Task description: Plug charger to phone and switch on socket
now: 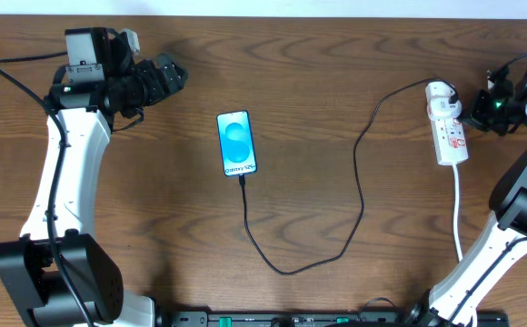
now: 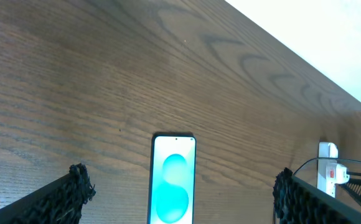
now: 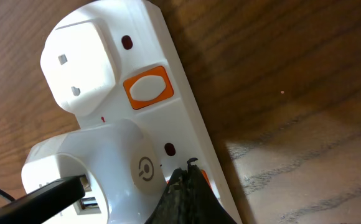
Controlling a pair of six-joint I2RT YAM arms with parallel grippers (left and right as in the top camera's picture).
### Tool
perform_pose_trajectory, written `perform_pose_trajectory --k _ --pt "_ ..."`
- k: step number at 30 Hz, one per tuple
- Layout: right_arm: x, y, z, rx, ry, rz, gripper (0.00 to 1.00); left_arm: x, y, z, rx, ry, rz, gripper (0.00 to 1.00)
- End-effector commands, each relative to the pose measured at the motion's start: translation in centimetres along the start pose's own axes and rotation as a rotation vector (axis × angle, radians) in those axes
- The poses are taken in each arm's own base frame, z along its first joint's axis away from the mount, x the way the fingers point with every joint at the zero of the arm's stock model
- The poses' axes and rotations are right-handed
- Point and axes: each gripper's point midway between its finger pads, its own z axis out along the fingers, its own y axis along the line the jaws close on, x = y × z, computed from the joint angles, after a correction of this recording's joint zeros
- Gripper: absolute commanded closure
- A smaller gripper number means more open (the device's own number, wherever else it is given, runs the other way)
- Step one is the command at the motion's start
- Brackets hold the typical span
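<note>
Dark wooden tabletop (image 1: 336, 54) is crossed by the socket (image 1: 449, 127), lying just beneath the nearer right gripper (image 3: 187, 186), long axis slanted across its pinched-together fingers at the switch (image 3: 204, 182) beside the charger (image 3: 99, 168), while the phone (image 1: 237, 143) is faced by the wide-spread left gripper (image 2: 183, 180).

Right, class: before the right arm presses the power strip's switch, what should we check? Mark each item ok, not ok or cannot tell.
1. The charger cable meets the phone at its bottom edge: ok.
2. The adapter sits in the power strip: ok.
3. The left gripper is open and clear of the phone: ok.
4. The right gripper is shut, tip at the orange switch beside the adapter: ok.
5. Switch already on: cannot tell.
</note>
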Motion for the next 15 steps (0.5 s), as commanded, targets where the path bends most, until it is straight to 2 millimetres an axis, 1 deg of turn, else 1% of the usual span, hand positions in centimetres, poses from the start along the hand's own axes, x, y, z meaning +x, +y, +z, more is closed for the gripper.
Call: perform_pose_trajectory --k 1,9,15 --pt "0.6 1.0 0.7 -0.017 0.032 -0.023 0.99 -0.3 0.4 -0.1 -0.014 -0.011 0.003 0.05" --pt "1.2 2.1 1.2 -0.023 0.058 -0.023 0.99 -0.3 0.4 -0.1 -0.014 -0.011 0.003 0.05" --pt "1.8 3.3 2.4 -0.026 0.085 -0.05 0.99 -0.3 0.4 -0.1 -0.014 -0.011 0.003 0.05"
